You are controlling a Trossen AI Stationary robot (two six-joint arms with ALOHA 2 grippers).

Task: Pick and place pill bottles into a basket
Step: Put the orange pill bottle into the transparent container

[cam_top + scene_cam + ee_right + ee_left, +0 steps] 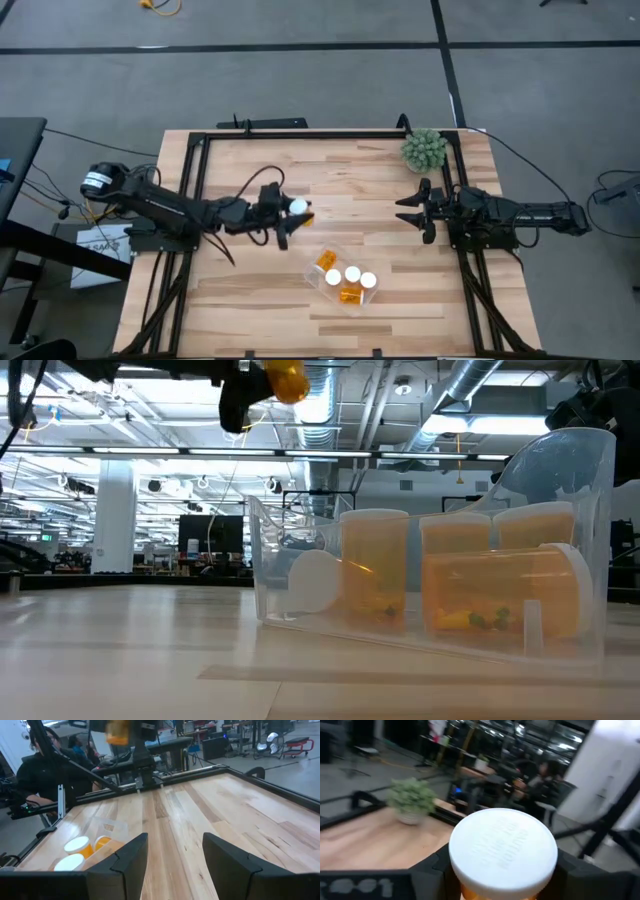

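Note:
My left gripper [287, 216] is over the middle of the table, high above it, shut on an orange pill bottle [299, 208] with a white cap [502, 851]. The bottle also shows near the top of the low view [288, 380]. The clear basket [322, 283] stands on the table nearer the front edge, right of the left gripper. It holds several pill bottles [375, 570], some upright and two lying on their sides [500, 605]. My right gripper [418, 211] is open and empty at the table's right side, its fingers [127, 857] pointing left. My left gripper pinches the bottle's orange body just below the white cap [470, 892], one finger [427, 870] on each side. The fingers come roughly level from the table's left. The bottle is lifted clear of the table, cap upward.
A green spiky plant ball [424, 149] sits at the table's far right corner. A black metal frame [300, 135] runs along the table's edges. Bare wood [360, 190] lies between the two grippers. A person [37, 755] is in the room beyond the table.

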